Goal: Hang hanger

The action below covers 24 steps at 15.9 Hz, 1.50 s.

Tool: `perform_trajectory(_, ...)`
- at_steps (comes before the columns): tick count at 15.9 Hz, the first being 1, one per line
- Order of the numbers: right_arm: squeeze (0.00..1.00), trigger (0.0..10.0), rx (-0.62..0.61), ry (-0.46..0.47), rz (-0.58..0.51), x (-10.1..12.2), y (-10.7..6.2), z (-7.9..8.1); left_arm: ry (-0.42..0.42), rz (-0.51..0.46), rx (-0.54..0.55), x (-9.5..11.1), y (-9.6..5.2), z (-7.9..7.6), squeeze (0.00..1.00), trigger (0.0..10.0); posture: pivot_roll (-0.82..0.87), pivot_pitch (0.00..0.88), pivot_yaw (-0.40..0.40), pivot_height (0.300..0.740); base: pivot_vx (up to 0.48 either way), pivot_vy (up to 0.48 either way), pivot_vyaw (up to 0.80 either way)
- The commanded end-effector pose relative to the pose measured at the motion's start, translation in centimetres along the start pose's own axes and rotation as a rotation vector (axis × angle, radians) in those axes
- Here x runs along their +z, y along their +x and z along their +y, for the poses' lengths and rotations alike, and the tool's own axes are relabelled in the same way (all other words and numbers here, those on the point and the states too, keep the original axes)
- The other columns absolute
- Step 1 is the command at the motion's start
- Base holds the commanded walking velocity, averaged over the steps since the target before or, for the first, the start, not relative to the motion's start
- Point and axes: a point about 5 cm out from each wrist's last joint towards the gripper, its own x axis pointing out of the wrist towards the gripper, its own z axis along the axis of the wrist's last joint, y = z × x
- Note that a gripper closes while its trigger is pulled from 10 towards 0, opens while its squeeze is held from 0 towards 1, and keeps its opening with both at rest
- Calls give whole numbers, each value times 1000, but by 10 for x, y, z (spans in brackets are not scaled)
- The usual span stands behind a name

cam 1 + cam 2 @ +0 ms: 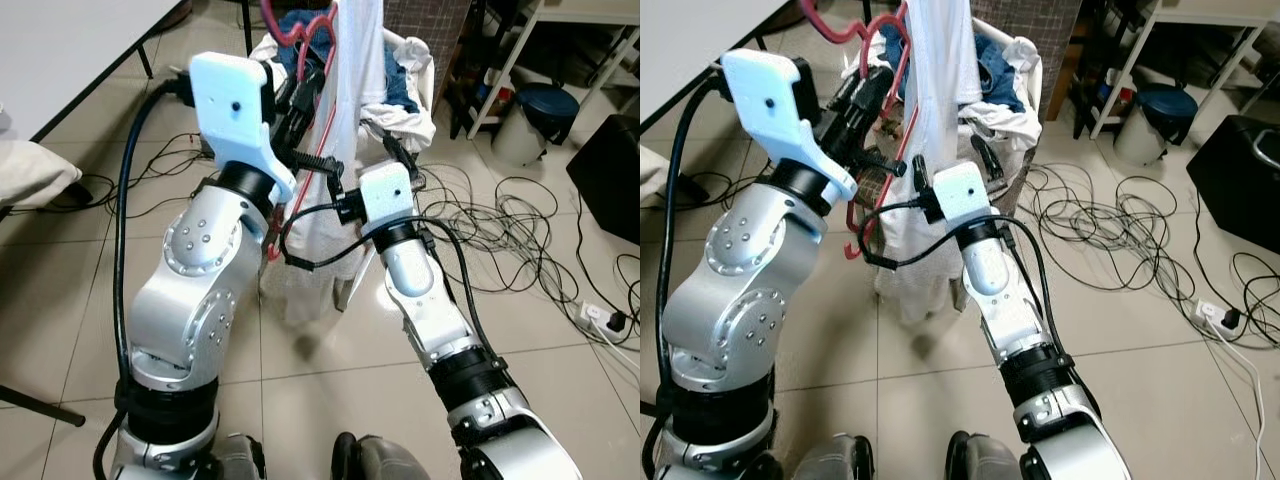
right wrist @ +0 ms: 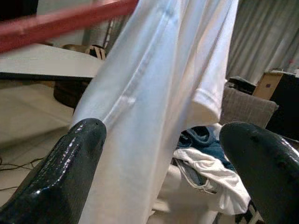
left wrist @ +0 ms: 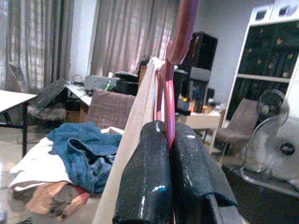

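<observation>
The left gripper [image 3: 169, 177] was raised in front of the robot, its two black fingers [image 3: 142, 179] pressed together on the red hanger [image 1: 322, 140], whose wire passed between the pads and rose above them. The hanger was held upright over a laundry basket [image 1: 1025, 45], with its hook [image 1: 830, 28] at the top edge of the head views. A white garment [image 1: 345, 120] was draped from the hanger and hung down in a long fold to just above the tiled floor [image 1: 520, 310]. The right gripper [image 2: 163, 154] was held wide apart, one finger on each side of the hanging garment; whether the pads touched the cloth could not be told. The right arm [image 1: 415, 270] was stretched forward beside the garment. Blue jeans [image 3: 86, 151] and other white clothing [image 1: 1005, 115] lay heaped in the basket behind the garment. Black cables [image 1: 500, 230] were strewn over the floor to the robot's right, near a dark bin [image 1: 545, 110]. A white table [image 1: 70, 50] stood to the left.
</observation>
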Motion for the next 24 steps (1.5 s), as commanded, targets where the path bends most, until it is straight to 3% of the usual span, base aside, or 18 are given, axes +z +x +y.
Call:
perform_trajectory(1,1000,10000,-35,-17,-27,4,5,-7,-42,-54,-55,11,-3,-9,0,10000,-13,135,-52,740,0,0,0)
perform_trajectory(3,1000,10000,-29,-17,-41,7,10,-8,-77,-55,-69,12,-4,-11,0,10000,-13,135,-52,740,0,0,0)
perform_trajectory(4,863,10000,-14,-51,-68,9,11,-7,-88,-50,-67,11,-4,-11,0,10000,-10,134,-56,740,0,0,0)
perform_trajectory(5,675,10000,-4,-75,-92,11,11,-6,-102,-41,-70,10,-3,-12,0,10000,-10,133,-56,740,0,0,0)
perform_trajectory(7,0,10000,39,-117,-146,15,4,3,-94,-33,-51,9,-2,-9,0,10000,-5,131,-54,740,0,0,0)
perform_trajectory(11,0,10000,32,-123,-155,13,-5,6,-95,-41,-36,11,0,-5,0,10000,-4,126,-46,740,0,0,0)
perform_trajectory(15,0,10000,-66,-78,-111,9,7,-7,-96,-47,-63,13,0,-8,0,10000,4,125,-37,740,0,0,0)
perform_trajectory(17,0,10000,-51,-45,-119,13,16,-9,-86,-41,-82,13,-1,-10,0,10000,7,123,-37,740,0,0,0)
perform_trajectory(24,0,10000,20,-40,-144,14,14,5,-56,-28,-85,9,0,-10,0,10000,3,110,-37,740,0,0,0)
